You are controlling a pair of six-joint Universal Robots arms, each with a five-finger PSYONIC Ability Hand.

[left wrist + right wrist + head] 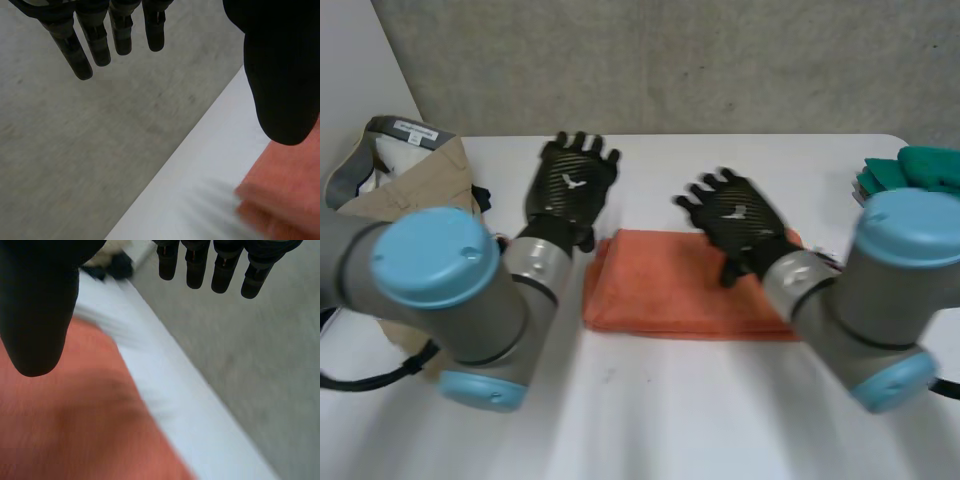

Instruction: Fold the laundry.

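A folded orange cloth (670, 285) lies flat in the middle of the white table (660, 400). My left hand (572, 185) hovers open above the table just left of the cloth's far left corner, fingers straight and spread. My right hand (735, 218) hangs open over the cloth's far right part, holding nothing. In the left wrist view the straight fingers (95, 40) point past the table's far edge, with the orange cloth (285, 195) under the thumb. In the right wrist view the fingers (220, 265) are straight too, and the orange cloth (75, 430) lies beneath the palm.
A pile of beige and white laundry (395, 170) sits at the table's left edge. Folded green cloths (910, 170) are stacked at the right edge. Beyond the table's far edge is a grey wall (660, 60).
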